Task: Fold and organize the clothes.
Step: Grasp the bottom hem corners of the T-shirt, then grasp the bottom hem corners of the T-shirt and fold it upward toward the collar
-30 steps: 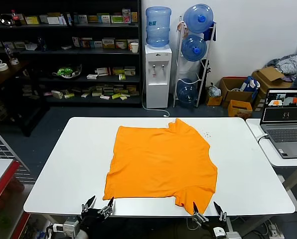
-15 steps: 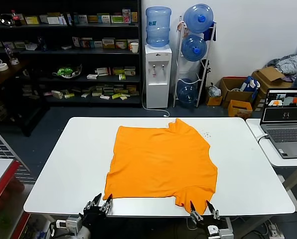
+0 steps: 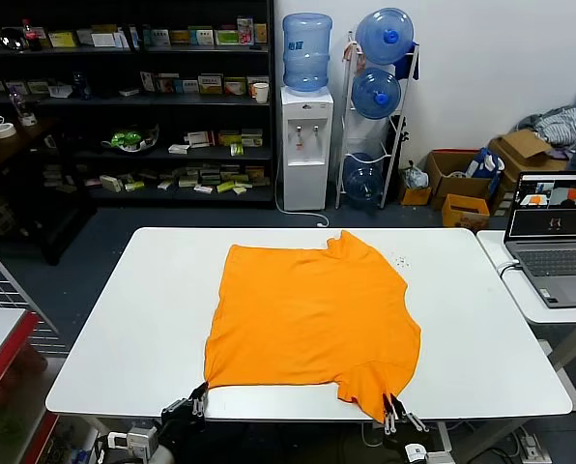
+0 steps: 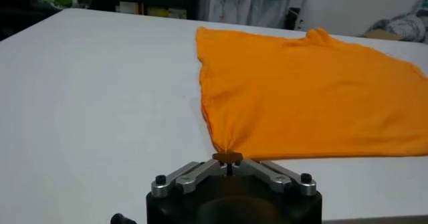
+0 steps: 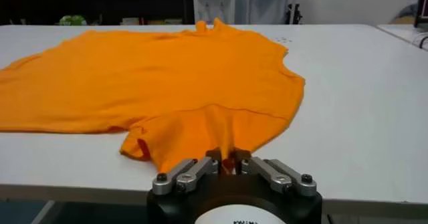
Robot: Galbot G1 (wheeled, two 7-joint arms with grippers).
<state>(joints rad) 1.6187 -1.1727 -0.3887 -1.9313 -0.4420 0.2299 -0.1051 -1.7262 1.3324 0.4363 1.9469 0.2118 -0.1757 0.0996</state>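
The clothes are one orange T-shirt [image 3: 312,319] lying spread flat on the white table [image 3: 124,329], its neck toward the right side. At the table's near edge my left gripper [image 3: 202,394] is shut on the shirt's near left corner; in the left wrist view the orange T-shirt [image 4: 314,98] gathers to a point between the tips of that gripper [image 4: 229,158]. My right gripper [image 3: 392,401] is shut on the near right sleeve edge; in the right wrist view the orange T-shirt [image 5: 174,78] runs pinched into the right gripper [image 5: 228,156].
A second table with an open laptop [image 3: 557,237] stands to the right. Behind the table are a water dispenser [image 3: 305,126], a rack of water bottles [image 3: 377,106], dark shelves [image 3: 124,106] and cardboard boxes [image 3: 462,179] on the floor.
Both grippers closed from wide open at the shirt's near edge. The left now pinches the near left corner, the right the near right sleeve edge.
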